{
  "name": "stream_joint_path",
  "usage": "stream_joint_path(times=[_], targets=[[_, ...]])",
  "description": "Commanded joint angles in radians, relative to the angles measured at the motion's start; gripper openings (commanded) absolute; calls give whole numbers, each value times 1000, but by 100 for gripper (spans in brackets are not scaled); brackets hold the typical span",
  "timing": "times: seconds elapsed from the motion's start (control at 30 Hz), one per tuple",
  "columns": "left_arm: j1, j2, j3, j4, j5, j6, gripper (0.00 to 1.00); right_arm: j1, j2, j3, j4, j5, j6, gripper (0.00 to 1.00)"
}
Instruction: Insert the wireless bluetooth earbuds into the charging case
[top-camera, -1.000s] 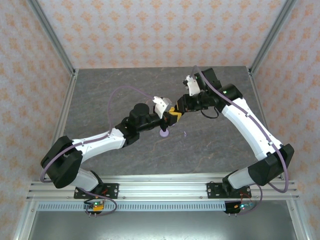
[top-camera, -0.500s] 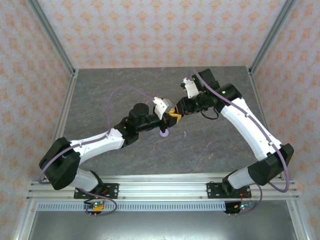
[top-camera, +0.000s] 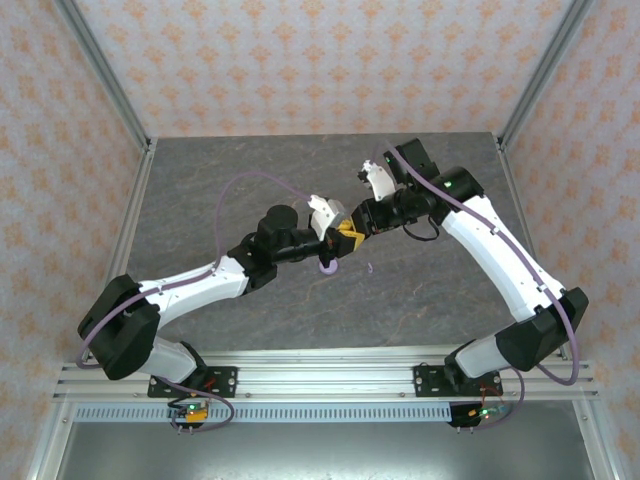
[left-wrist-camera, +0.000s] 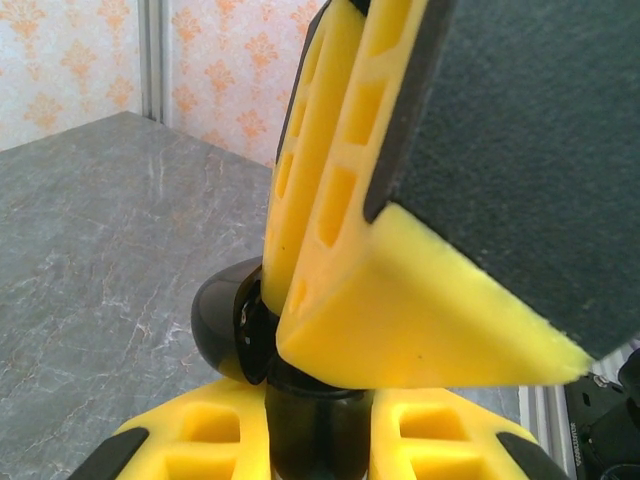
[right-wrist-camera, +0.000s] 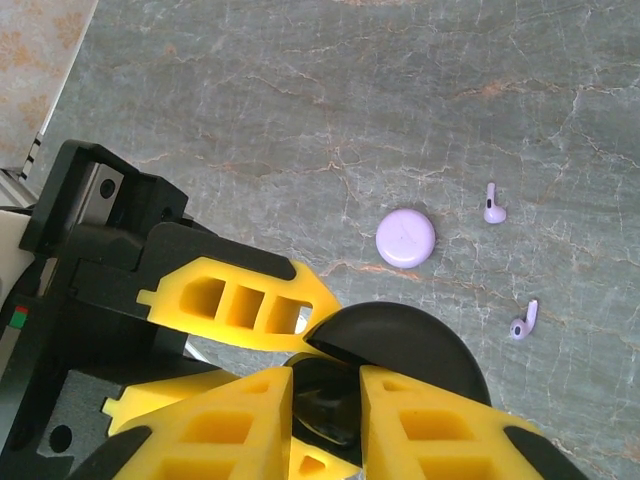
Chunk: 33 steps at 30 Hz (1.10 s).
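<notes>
The wireless bluetooth earbuds show from the top camera as one lavender speck (top-camera: 371, 268) lying on the desk (top-camera: 200, 200), near the lavender disc (top-camera: 326, 267) and to its right. Above that disc your left gripper (top-camera: 341, 244) and right gripper (top-camera: 356, 226) meet tip to tip.

In your left wrist view, the left jaws are pinching a black case (left-wrist-camera: 225, 325). The right gripper's yellow fingers (left-wrist-camera: 330, 200) reach loosely around it from above.

In your right wrist view, the right jaws stand on either side of the black case. You cannot tell whether they grip it. On the desk beyond it lies the lavender disc, with two lavender earbuds to its right, one upper (right-wrist-camera: 492, 205) and one lower (right-wrist-camera: 522, 322), both apart from it.
</notes>
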Motion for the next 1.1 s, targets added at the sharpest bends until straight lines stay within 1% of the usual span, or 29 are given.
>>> stream_joint_path(times=[0.0, 0.03, 0.07, 0.17, 0.23, 0.43, 0.5, 0.57, 0.7, 0.8, 0.87, 0.97, 1.07], targets=[[8, -25, 56, 64, 20, 2, 6, 14, -18, 21, -44, -22, -9, 25], [9, -26, 56, 60, 18, 3, 6, 13, -24, 21, -40, -7, -5, 29], [10, -27, 56, 59, 18, 4, 6, 14, -34, 20, -32, 16, 6, 35], [12, -33, 56, 48, 21, 13, 6, 13, -65, 14, 11, 96, 48, 44], [13, -36, 55, 36, 21, 19, 6, 13, -88, 8, 43, 131, 73, 47], [12, -49, 44, 20, 34, 33, 6, 6, -139, 5, 107, 218, 143, 48], [12, -57, 37, 16, 41, 43, 6, -17, -148, 3, 120, 218, 169, 46], [12, -65, 35, 11, 56, 52, 6, -45, -153, -1, 130, 189, 187, 42], [10, -75, 34, 10, 104, 59, 6, -94, -121, 4, 109, 147, 212, 28], [10, -81, 40, -6, 135, 68, 6, -102, -85, 24, 75, 118, 215, 19], [7, -88, 43, -21, 143, 80, 6, -103, -72, 25, 76, 112, 227, 17], [4, -97, 46, -52, 152, 107, 6, -104, -61, 18, 87, 99, 240, 15], [3, -102, 51, -67, 162, 117, 6, -103, -38, 20, 89, 57, 247, 15]])
